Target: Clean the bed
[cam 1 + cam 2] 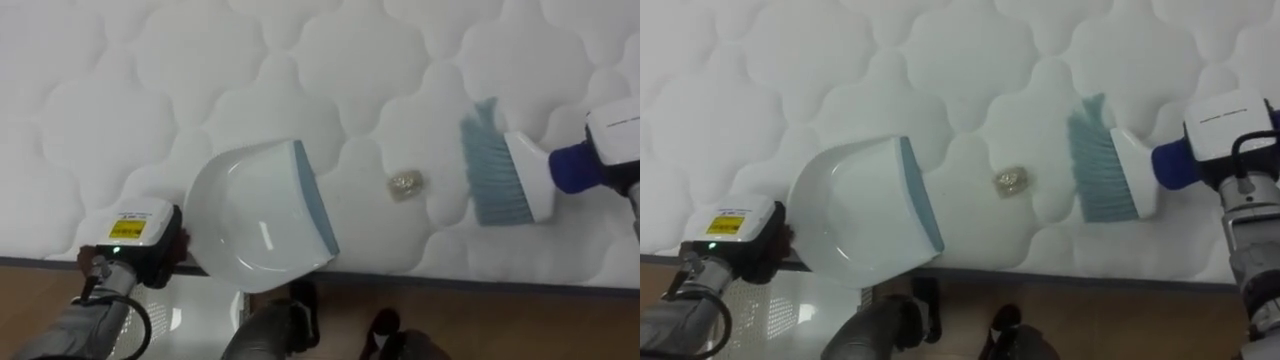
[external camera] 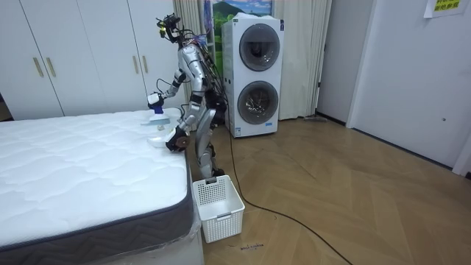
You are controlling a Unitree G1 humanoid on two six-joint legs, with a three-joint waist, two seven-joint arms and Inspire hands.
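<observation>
White quilted bed [image 1: 200,60] lies below us. Our left hand [image 1: 160,250] grips the dustpan [image 1: 255,215] at its near edge, and our right hand [image 1: 1235,140] clasps the brush [image 1: 500,165]. A scrap [image 1: 406,184] sits between them.

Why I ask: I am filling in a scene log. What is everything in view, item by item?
mattress: 1, white, quilted, under the work
dustpan: 1, white with blue-grey lip, at the mattress edge
scrap: 1, small, pale, between dustpan and brush
brush: 1, blue bristles, white head, dark blue handle, right of the scrap
basket: 1, white, on the floor by the bed corner
laundry machines: 2, white, stacked behind the robot
wardrobe: 1, white, behind the bed
left hand: 1, dark, holding the dustpan
right hand: 1, dark, fingers round the brush handle
</observation>
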